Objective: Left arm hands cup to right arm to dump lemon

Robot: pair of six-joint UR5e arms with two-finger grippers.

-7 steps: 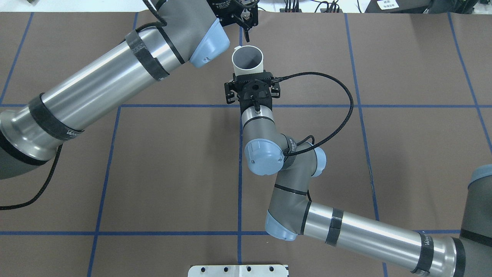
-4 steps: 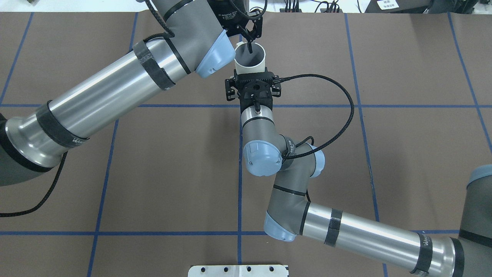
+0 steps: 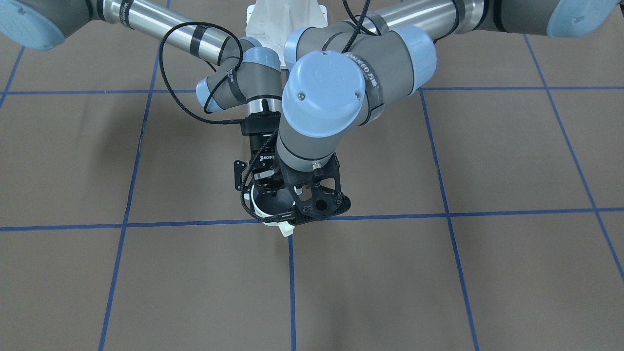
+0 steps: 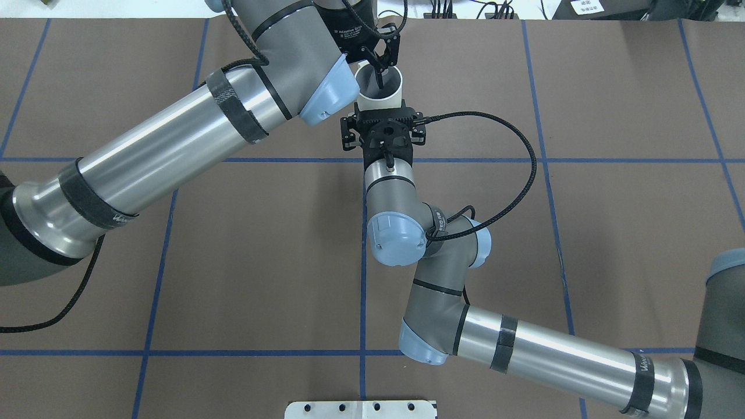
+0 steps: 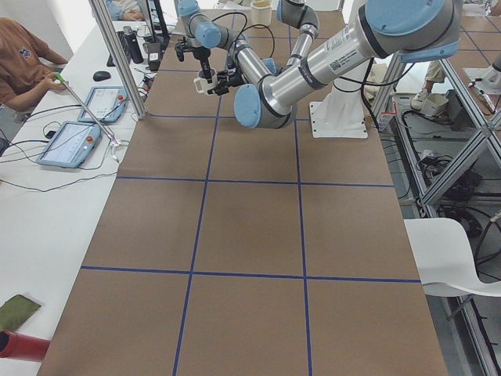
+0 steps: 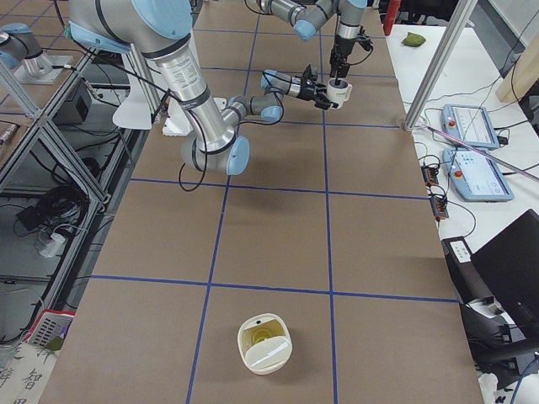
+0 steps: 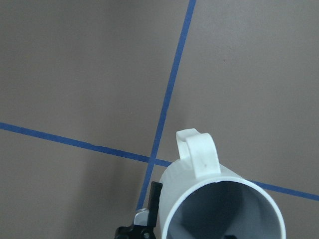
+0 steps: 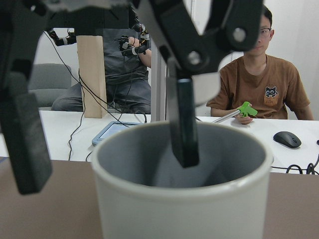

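Note:
The cream-white cup (image 4: 391,88) hangs upright well above the mat, its handle (image 7: 198,154) on the far-left side. My right gripper (image 4: 379,112) reaches in level from the robot's side and is shut on the cup's wall. One black finger (image 7: 155,204) of it lies against the cup. My left gripper (image 8: 104,159) comes down from above and stands open astride the rim. One of its fingers (image 8: 182,119) is inside the mouth and the other (image 8: 25,144) is outside. The inside that shows is plain grey, and I see no lemon in the cup.
A cream bowl (image 6: 265,343) with something pale yellow in it, too small to name, sits at the mat's end on my right. A white base plate (image 4: 361,409) lies at the robot's edge. Beyond the far edge are tablets (image 5: 66,145) and a seated person (image 8: 259,84).
My left gripper has come in from the far side and lowered one finger into the cup's mouth. The right gripper and the cup have hardly shifted.

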